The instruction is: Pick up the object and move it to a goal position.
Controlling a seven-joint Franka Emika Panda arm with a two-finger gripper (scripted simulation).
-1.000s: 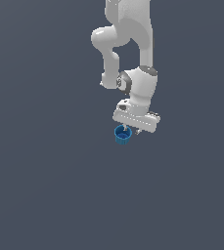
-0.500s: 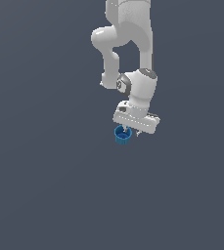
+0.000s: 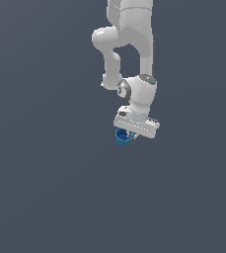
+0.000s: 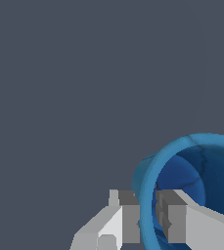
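Blue, glossy, thin-walled: small cup [image 4: 191, 180], hollow and slightly tapered, no label or lettering readable. Pinched at the rim by the white hand [image 4: 150, 217], one blocky grey finger [image 4: 128, 215] outside the wall, the other inside. Seen from the exterior view, standing just under the hand [image 3: 129, 134], plain matte grey counter [image 3: 45, 188] behind.

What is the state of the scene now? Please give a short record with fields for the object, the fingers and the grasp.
object: small blue cup, hollow inside, thin wall
fingers: one pad outside the cup wall, the other inside the hollow
grasp: gripper pinches the wall at the rim
position: cup sits under the white hand, toward the exterior view's left of it
surroundings: plain grey background, no other things visible
goal: no marker visible
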